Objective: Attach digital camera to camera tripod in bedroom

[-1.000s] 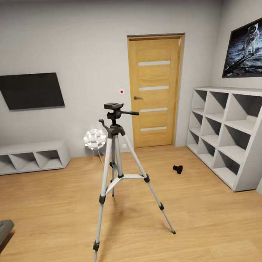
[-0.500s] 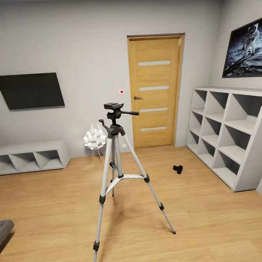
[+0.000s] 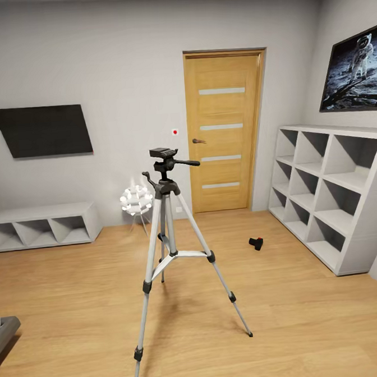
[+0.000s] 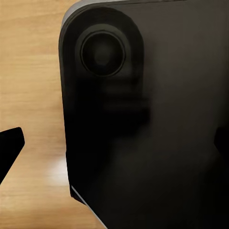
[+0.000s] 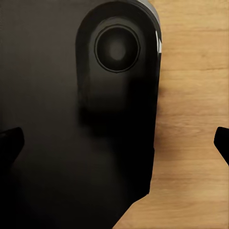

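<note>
Camera tripod (image 3: 167, 223) stands mid-floor (image 3: 287, 316), legs spread, head bare. Digital camera (image 3: 256, 243) lies on the floor right of it, near the white cube shelf (image 3: 335, 195), well apart from the tripod. Door (image 3: 224, 131), TV (image 3: 43, 131), low shelf (image 3: 42, 225), globe lamp (image 3: 136, 200) behind. Left pincer (image 4: 114, 148) and right pincer (image 5: 117, 143): tips wide apart, holding nothing, over dark robot body.

My wrist cameras show a matte black rounded housing (image 4: 143, 124) with a circular recess, probably the base.
</note>
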Robot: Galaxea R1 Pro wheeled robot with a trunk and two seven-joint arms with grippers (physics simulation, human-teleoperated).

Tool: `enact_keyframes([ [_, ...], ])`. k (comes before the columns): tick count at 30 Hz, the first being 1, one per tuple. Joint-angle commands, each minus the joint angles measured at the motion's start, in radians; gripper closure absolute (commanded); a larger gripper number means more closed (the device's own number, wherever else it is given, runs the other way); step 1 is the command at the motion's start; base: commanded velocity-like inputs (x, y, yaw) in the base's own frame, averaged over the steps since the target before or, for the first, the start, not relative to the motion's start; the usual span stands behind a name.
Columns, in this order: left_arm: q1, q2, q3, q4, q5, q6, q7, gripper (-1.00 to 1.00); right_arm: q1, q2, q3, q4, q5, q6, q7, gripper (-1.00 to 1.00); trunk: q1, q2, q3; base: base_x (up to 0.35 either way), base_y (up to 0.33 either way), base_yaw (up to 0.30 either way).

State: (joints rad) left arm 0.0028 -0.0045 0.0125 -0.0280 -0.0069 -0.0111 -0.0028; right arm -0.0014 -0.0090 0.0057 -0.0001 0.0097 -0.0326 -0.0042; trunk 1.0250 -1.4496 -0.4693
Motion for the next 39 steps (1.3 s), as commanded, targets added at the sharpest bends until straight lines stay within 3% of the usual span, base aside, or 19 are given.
enact_keyframes([
  [1, 0.000, 0.000, 0.001, -0.001, -0.001, -0.001, 0.000, -1.00, 0.000, 0.000, 0.000, 0.000, 0.001, -0.003, 0.000, -1.00, 0.000, 0.000, -0.001, 0.000, 0.000, 0.000],
  [8, 0.000, -0.001, 0.000, -0.002, -0.001, -0.001, 0.000, -1.00, 0.000, 0.001, 0.000, 0.000, 0.001, -0.003, -0.002, -1.00, 0.000, 0.000, -0.001, 0.078, 0.000, 0.000],
  [28, 0.000, -0.001, 0.001, -0.001, -0.001, -0.001, 0.000, -1.00, 0.000, -0.002, 0.002, 0.000, 0.001, -0.003, -0.001, -1.00, 0.000, 0.000, -0.001, 0.300, 0.000, 0.000],
  [39, 0.000, -0.002, 0.001, -0.002, -0.001, -0.001, 0.000, -1.00, 0.000, -0.002, 0.001, 0.000, 0.001, -0.003, -0.002, -1.00, 0.000, 0.000, -0.001, 0.051, 0.000, 0.000],
])
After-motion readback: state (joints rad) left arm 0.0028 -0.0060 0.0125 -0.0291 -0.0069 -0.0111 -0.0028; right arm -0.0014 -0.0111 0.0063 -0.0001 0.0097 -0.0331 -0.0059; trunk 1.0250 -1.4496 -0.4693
